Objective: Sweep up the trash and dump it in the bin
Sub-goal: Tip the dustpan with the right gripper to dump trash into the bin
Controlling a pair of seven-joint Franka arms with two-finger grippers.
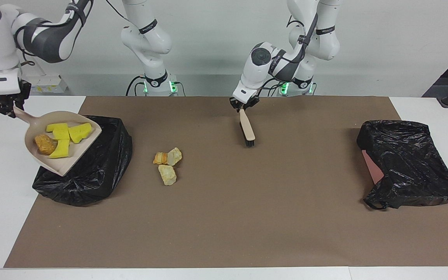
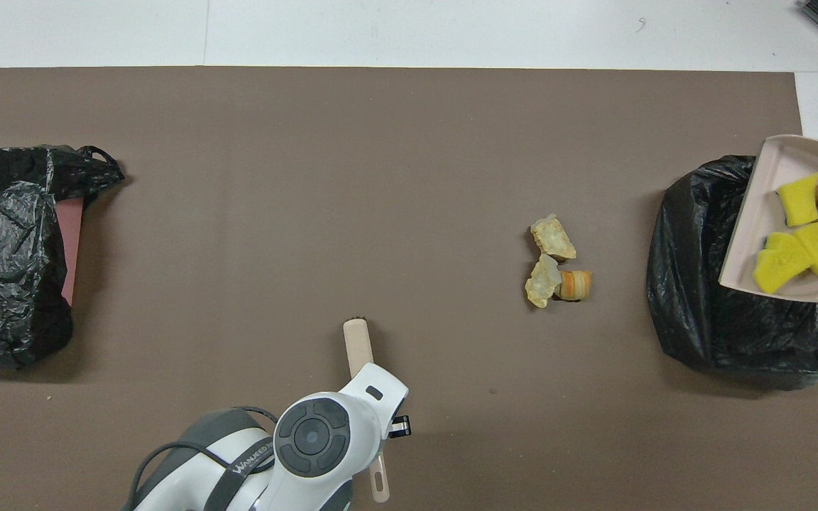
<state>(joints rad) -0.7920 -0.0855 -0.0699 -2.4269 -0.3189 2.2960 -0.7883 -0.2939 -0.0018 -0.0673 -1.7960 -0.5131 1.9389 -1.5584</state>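
Four scraps, three yellow sponge chunks [image 1: 68, 134] and a brown roll [image 1: 45, 144], are riding in the dustpan [image 1: 77, 155] over the bin bag [image 1: 103, 163], right end effector [image 1: 5, 105] pinching its handle, undumped; three lumps [image 1: 167, 163] are lying unswept on the desk's mat [image 1: 247, 217], left end effector [image 1: 243, 105] pinching the brush [image 1: 247, 130].

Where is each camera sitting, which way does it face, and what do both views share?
Facing view: high across the table, facing the robots; both arms show, right gripper holding the dustpan over the black bin, left gripper holding the brush.
Overhead view: above the robots' end, looking steeply down; only the left arm shows.
Shared: dustpan, brush, both bins, three scraps on the mat.
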